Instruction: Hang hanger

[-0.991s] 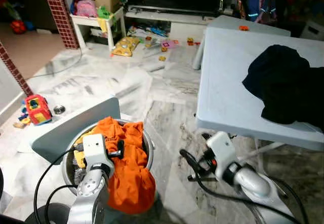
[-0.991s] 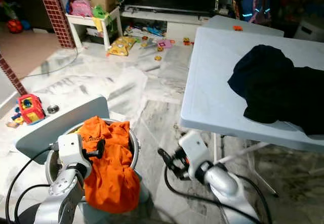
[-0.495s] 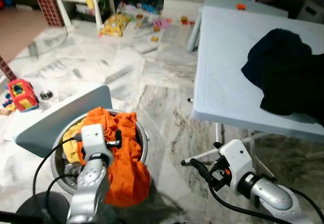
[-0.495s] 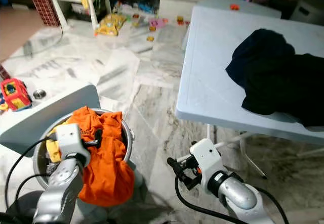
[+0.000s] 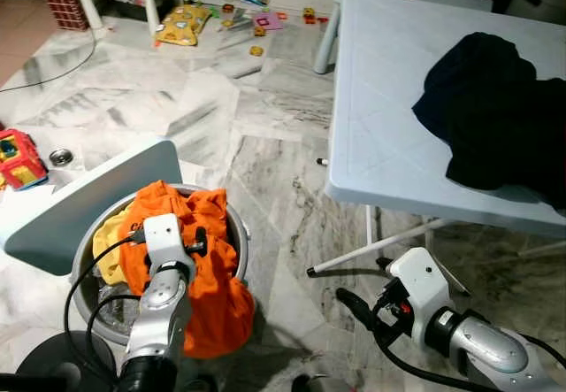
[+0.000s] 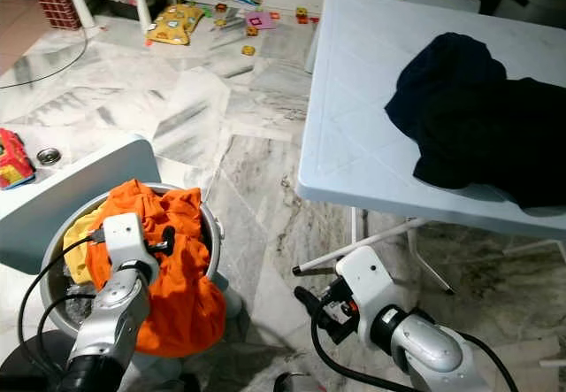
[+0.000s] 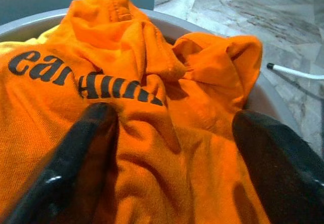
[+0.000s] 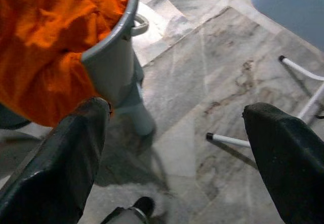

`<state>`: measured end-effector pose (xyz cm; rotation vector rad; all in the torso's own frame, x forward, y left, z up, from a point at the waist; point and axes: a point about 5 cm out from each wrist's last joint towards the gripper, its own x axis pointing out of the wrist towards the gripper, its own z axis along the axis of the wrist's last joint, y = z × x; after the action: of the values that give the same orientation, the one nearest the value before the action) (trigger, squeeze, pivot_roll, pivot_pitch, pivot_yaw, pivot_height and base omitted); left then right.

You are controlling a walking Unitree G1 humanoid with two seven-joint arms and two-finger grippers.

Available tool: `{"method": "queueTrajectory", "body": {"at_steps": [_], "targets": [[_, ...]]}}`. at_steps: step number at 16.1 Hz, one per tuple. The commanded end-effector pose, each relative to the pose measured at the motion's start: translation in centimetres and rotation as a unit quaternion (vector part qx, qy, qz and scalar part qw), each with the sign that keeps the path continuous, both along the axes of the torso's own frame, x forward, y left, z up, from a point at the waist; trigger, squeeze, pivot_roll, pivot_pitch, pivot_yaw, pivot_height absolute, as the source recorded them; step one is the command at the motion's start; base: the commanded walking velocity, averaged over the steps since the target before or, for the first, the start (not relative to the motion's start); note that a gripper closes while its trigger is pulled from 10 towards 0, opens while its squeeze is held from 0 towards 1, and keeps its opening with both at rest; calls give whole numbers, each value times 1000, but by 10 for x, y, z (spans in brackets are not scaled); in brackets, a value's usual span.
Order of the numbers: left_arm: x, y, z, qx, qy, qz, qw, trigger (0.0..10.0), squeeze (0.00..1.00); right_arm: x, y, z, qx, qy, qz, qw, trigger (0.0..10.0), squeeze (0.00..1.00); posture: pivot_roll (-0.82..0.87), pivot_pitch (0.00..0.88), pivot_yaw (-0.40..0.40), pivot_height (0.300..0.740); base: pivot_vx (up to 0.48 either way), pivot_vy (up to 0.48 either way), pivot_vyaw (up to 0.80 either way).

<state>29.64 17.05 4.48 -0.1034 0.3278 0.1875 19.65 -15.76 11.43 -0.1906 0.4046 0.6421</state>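
Orange cloth — soft, light, slippery, we judge — lies between our left tool's wide-open fingers, nothing gripped; pinch a thick fold; right tool gapes empty.

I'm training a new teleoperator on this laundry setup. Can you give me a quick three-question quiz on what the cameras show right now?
1. True or false: the left gripper is open above the orange shirt.
2. What lies on the light blue table? A) dark garment B) hanger C) toy
3. Fill in: the orange shirt spills over the rim of the grey ____.

Key: 1 true; 2 A, the dark garment; 3 basket. The right gripper is open over the marble floor.
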Motion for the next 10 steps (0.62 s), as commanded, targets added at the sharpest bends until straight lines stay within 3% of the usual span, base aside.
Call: {"method": "queueTrajectory", "body": {"at_steps": [1,3,10], "targets": [[0,0,-5,-5,6,1,1000,0,0,-6,2,3,10,16,23,1000,10000,0,-289,190,-94,740,0,0,0],[7,0,-4,-14,1,11,1000,0,0,-15,3,2,18,45,62,997,10000,0,-292,176,-89,740,0,0,0],[17,13,5,0,-16,28,999,0,0,0,7,6,25,35,58,997,10000,0,-254,154,-77,740,0,0,0]]}}
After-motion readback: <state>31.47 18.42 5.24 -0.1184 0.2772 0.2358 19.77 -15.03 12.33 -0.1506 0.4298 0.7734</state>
